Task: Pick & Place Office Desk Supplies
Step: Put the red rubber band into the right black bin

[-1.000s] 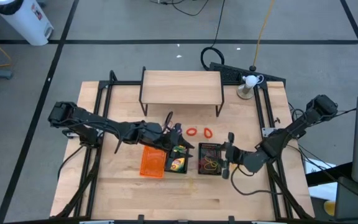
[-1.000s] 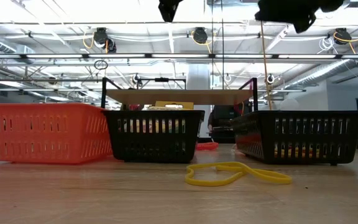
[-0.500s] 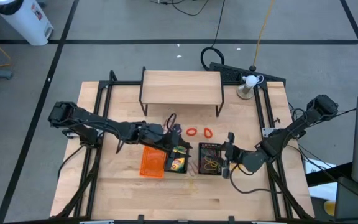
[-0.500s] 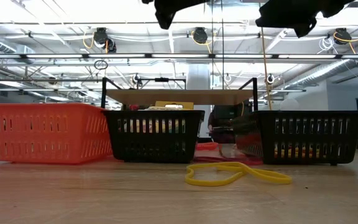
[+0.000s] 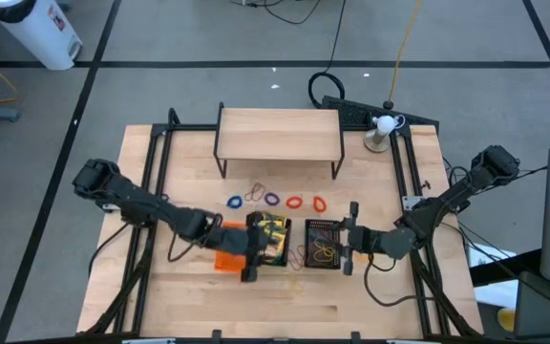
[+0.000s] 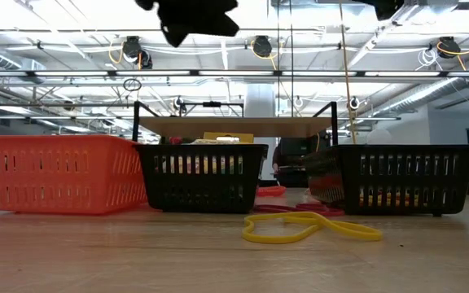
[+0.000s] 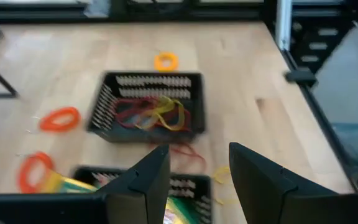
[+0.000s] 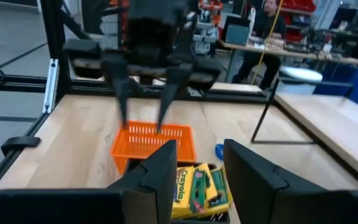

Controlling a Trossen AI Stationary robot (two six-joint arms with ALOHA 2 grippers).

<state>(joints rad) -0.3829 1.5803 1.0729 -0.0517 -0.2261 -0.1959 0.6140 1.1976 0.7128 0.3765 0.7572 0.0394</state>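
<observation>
Right now I see the crayon boxes [image 5: 273,238] piled in the middle black tray [image 5: 277,250], lower centre of the high view, with the orange tray [image 5: 225,259] touching its left side and the second black tray [image 5: 323,244] of tangled rubber bands [image 7: 151,114] just right. More loose bands [image 5: 273,201] lie in a row above them. My left gripper [image 5: 249,260] hovers over the orange tray's right edge, fingers [image 7: 143,180] parted and empty. My right gripper [image 5: 349,240] sits at the right tray's edge, fingers [image 8: 155,174] also apart, holding nothing.
</observation>
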